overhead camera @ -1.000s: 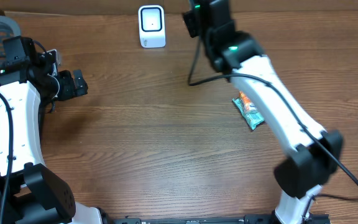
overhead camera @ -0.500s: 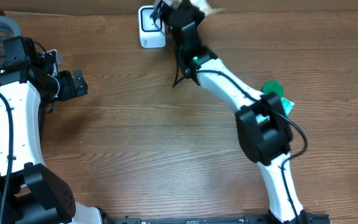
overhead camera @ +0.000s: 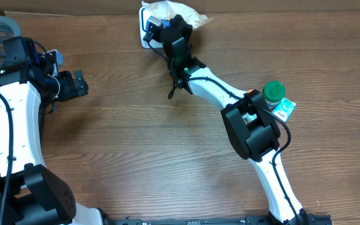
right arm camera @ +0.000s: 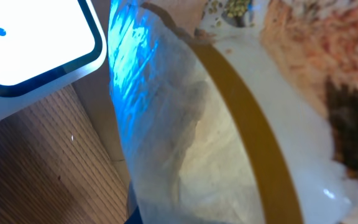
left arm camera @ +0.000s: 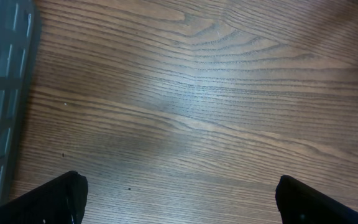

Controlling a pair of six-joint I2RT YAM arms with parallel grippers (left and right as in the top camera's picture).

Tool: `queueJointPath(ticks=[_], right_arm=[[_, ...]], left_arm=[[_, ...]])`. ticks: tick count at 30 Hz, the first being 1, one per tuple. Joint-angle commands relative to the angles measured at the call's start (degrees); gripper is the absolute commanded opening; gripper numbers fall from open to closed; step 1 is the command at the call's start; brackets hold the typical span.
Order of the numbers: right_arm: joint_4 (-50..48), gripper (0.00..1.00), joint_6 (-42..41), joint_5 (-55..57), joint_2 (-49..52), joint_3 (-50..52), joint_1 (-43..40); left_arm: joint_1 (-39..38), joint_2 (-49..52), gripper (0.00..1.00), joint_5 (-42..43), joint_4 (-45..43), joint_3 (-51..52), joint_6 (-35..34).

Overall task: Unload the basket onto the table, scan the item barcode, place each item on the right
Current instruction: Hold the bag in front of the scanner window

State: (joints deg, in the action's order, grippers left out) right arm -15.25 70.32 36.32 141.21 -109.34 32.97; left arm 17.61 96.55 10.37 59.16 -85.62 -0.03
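Clear packet (right arm camera: 229, 143) pressed close to scanner (right arm camera: 23, 43) at 12 o'clock; seemingly pinched by clamped right gripper (overhead camera: 162, 24)
Left gripper (overhead camera: 78, 84) at 9 o'clock; spread wide; empty

You saw a crinkled, translucent packet (right arm camera: 229, 137), printed with a brown band and orange patches, tilted just beside the white scanner (right arm camera: 23, 43). The scanner's face was lit; blue light fell on the packet's edge nearest it.
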Motion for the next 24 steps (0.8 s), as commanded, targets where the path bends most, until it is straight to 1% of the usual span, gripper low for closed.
queueJointPath(ticks=[1, 24], right_arm=[[-0.5, 0.04, 0.2, 0.6, -0.5, -1.2, 0.6], [-0.8, 0.04, -0.5, 1.2, -0.9, -1.2, 2.6]], left_arm=[[-0.4, 0.2, 1.0, -0.3, 0.0, -0.3, -0.1], [-0.4, 0.2, 0.99, -0.3, 0.0, -0.3, -0.1]])
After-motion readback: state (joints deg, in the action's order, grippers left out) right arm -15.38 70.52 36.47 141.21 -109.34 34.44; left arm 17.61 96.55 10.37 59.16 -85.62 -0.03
